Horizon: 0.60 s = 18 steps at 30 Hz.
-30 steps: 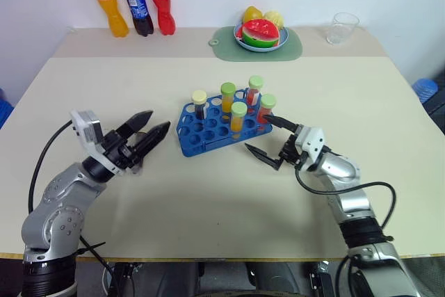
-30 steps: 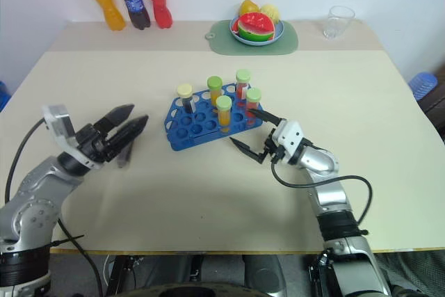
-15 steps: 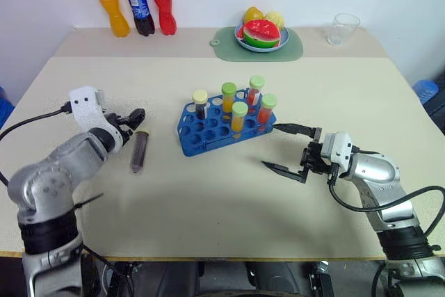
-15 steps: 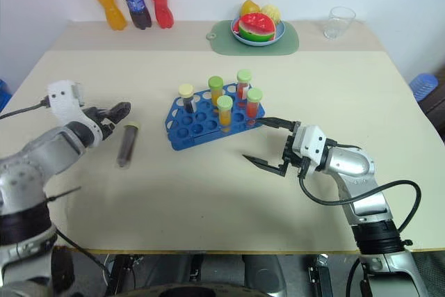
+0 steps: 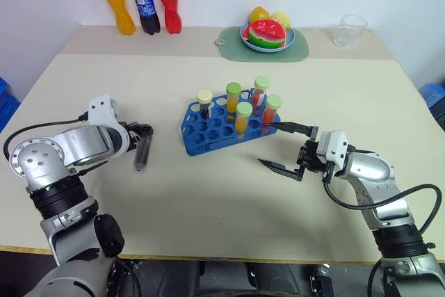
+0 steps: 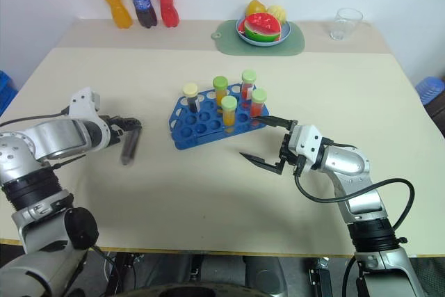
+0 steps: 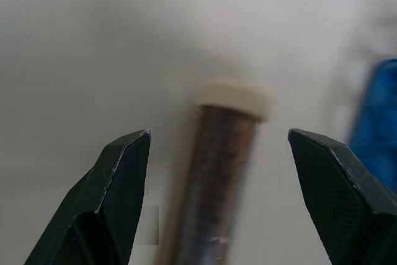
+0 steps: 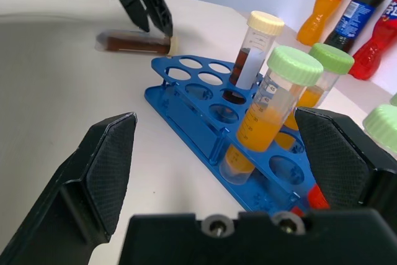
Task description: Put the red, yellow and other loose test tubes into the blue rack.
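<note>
1. I see a dark brown test tube (image 5: 141, 154) lying flat on the table (image 5: 208, 206), well left of the blue rack (image 5: 208, 133)
2. My left gripper (image 5: 144, 132) sits over its capped end, jaws spread, not gripping
3. My right gripper (image 5: 278, 147) hangs beside the rack's right end, jaws wide, empty
4. Five capped tubes stand in the rack

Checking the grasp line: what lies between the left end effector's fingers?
In the left wrist view, the lying brown tube lies between the open left end effector fingers, untouched.
</note>
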Each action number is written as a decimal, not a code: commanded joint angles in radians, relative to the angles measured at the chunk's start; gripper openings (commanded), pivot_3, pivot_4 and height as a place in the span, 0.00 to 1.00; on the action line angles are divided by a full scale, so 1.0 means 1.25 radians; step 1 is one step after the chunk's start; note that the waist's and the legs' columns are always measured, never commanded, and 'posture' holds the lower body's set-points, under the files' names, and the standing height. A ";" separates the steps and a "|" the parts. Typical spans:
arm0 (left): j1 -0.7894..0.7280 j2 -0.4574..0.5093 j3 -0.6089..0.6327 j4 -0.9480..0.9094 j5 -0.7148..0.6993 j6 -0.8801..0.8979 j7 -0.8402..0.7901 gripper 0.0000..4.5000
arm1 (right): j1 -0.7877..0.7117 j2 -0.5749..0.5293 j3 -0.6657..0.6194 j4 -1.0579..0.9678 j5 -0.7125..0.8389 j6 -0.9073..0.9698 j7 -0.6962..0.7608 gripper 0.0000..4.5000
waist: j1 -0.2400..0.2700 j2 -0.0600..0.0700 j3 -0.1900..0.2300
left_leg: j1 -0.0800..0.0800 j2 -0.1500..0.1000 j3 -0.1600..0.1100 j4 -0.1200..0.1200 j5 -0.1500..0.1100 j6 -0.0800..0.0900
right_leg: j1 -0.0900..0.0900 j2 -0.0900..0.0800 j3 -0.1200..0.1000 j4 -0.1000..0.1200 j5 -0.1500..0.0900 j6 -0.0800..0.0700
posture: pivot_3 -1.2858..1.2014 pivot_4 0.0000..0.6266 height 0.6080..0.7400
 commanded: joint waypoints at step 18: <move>-0.073 -0.039 0.094 0.022 -0.029 0.007 0.079 0.18 | 0.008 0.010 -0.001 -0.007 -0.009 -0.013 -0.022 1.00 | -0.001 -0.001 0.000 | 0.000 -0.001 -0.001 -0.001 0.002 -0.004 | 0.001 0.000 -0.001 0.001 0.000 0.000 | 0.52 0.24 1.00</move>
